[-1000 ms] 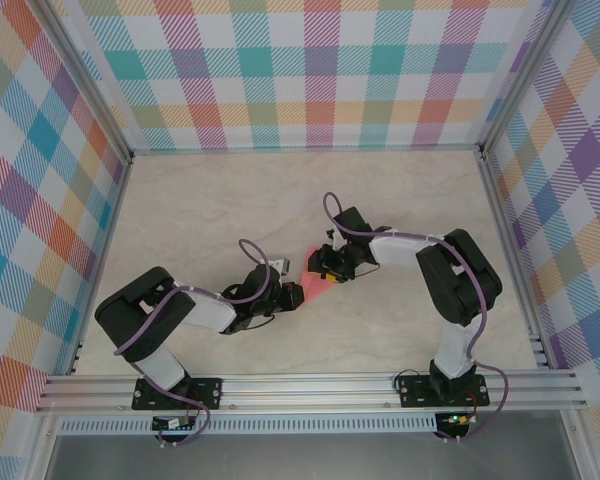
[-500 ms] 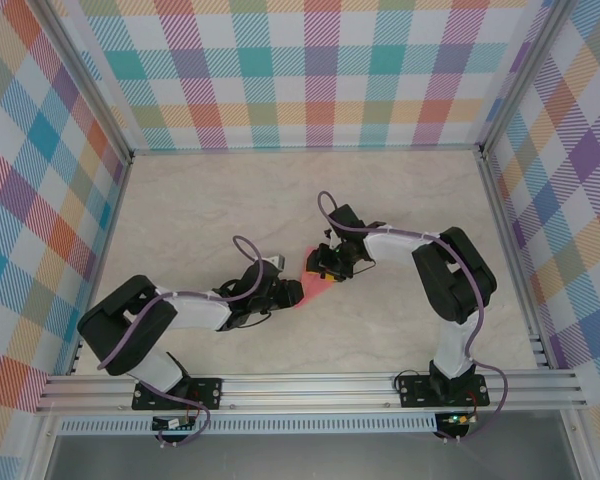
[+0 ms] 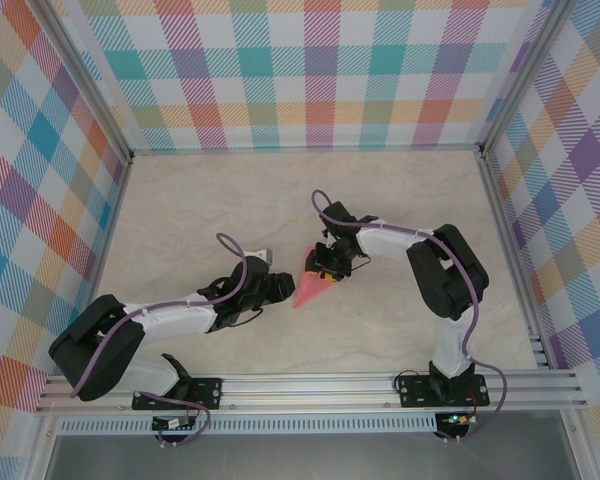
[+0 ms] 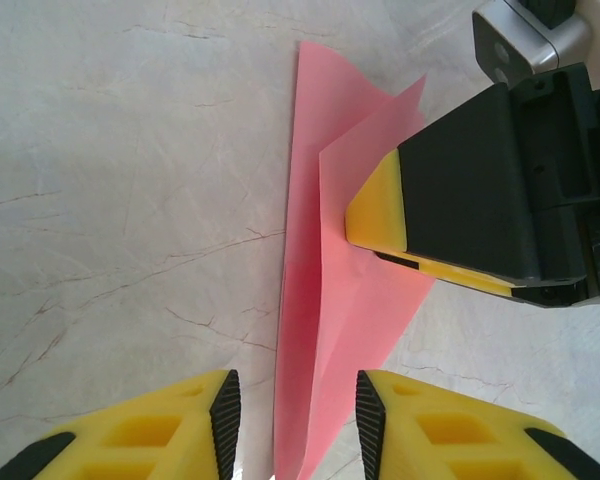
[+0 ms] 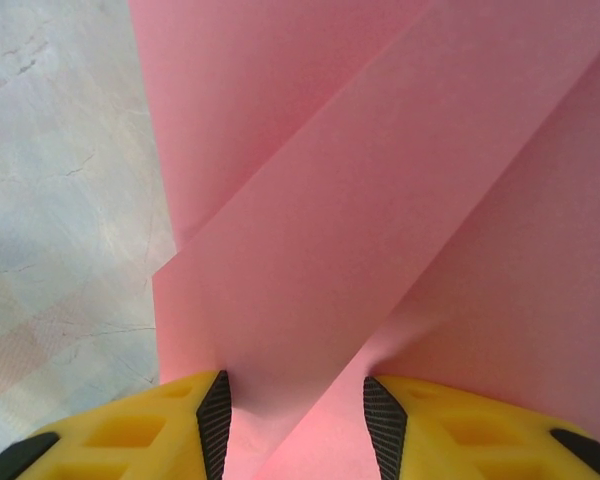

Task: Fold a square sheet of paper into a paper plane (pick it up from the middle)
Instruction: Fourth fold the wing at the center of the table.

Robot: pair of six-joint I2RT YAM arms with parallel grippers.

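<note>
The left arm lies stretched low across the table (image 3: 210,215), and the left gripper (image 3: 279,290) sits just left of the paper plane (image 3: 306,291), at its narrow pointed end. In the left wrist view this gripper (image 4: 296,402) has its jaws apart. The tip of the paper plane (image 4: 325,300) runs down into the gap between the yellow fingers (image 4: 170,430), with bare table (image 4: 110,200) showing at the left pad, so nothing is pinched.

The paper plane is a slim pink dart lying flat near the middle of the table. Its point faces the arm bases and its wider end angles away to the right. Overlapping folded layers and a long crease show along it.

At that wider end, the right gripper (image 3: 325,266) comes down onto the paper plane. From the left wrist, its yellow fingertip (image 4: 372,212) rests on the upper flap. In its own wrist view the right gripper (image 5: 295,402) also stands parted, and the pink sheet (image 5: 380,200) spreads flat between and beyond both pads, not clamped.
</note>
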